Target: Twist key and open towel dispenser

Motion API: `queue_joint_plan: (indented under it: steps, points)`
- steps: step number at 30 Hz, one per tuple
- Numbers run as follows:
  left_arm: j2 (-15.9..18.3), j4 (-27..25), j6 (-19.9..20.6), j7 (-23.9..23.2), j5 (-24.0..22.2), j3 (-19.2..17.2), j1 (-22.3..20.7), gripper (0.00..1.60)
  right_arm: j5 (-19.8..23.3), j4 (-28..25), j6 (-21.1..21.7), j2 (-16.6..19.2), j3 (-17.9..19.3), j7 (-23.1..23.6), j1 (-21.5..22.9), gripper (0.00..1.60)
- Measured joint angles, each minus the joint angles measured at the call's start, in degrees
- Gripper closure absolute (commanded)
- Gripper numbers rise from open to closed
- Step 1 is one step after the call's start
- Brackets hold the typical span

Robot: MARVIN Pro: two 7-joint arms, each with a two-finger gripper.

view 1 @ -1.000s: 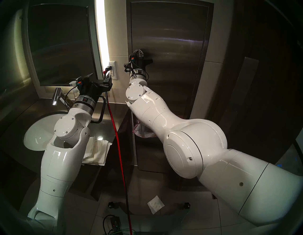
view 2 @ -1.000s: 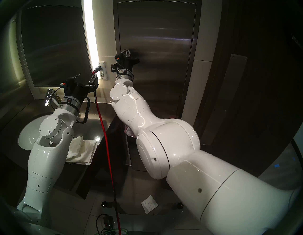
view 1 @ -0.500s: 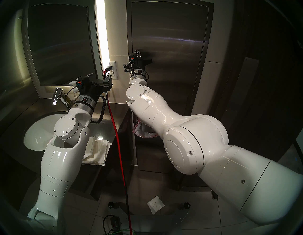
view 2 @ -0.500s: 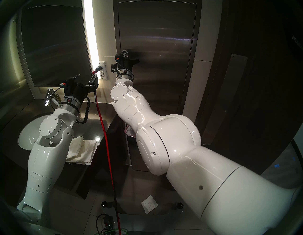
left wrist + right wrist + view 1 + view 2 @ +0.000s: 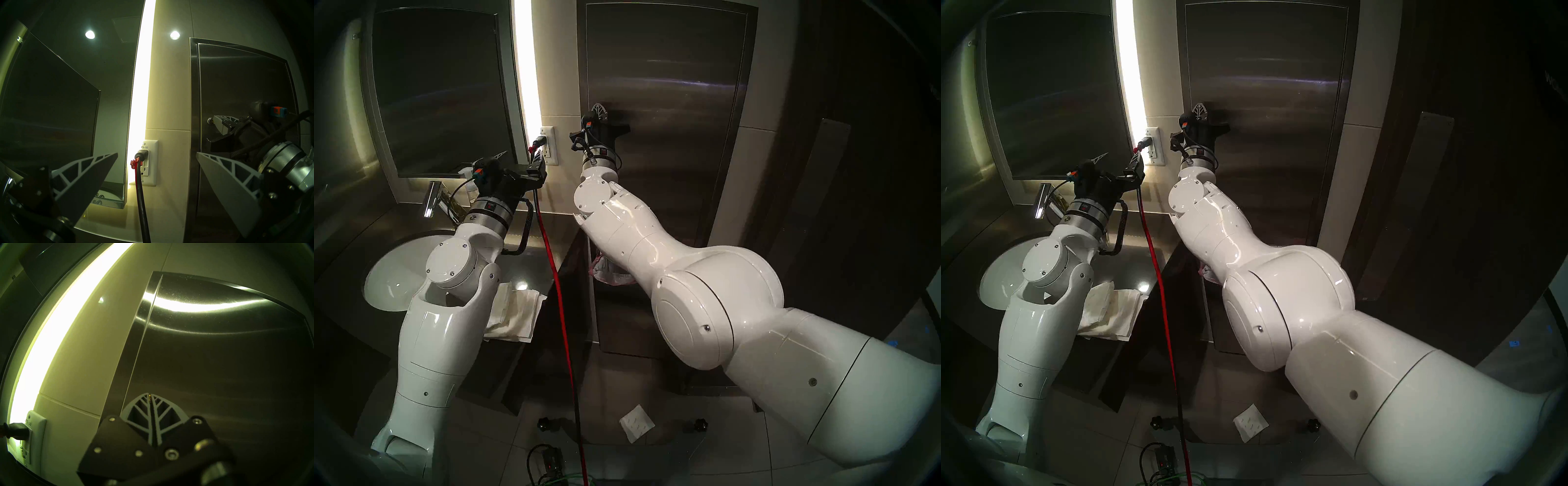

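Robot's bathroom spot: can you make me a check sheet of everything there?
Surface: dark counter with a round white sink.
Job's things: tall brushed-steel towel dispenser, door looks shut; small brass key at its round silver lock.
Clutter: folded white paper towels on the counter; white paper sheet on the floor.
Grippers: left gripper open, empty; right gripper shut on the key.
Cables: red-and-black cable plugged into white wall outlet.
Surroundings: dark framed mirror, glowing light strip.

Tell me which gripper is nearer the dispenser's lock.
Right. The right gripper is shut with its tips at the lock on the towel dispenser. The left gripper hangs open, off to the side before the wall outlet.
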Motion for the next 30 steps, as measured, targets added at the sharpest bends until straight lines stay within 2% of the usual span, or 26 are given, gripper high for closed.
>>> queue_joint_plan:
  steps: [17, 24, 30]
  points:
    - [0.1, 0.0, 0.0, 0.0, -0.1, 0.0, 0.0, 0.0, -2.3, -11.8, -4.1, 0.1, -3.2, -3.1, -10.4, 1.6]
    - [0.2, 0.0, 0.0, 0.0, -0.1, 0.0, 0.0, 0.0, -3.8, -15.8, -6.5, 0.2, -4.0, -4.2, -13.4, 1.6]
    - [0.3, 0.0, 0.0, 0.0, -0.1, 0.1, 0.1, 0.0, -4.2, -20.5, -8.5, 1.3, -3.1, -7.4, -15.0, 1.6]
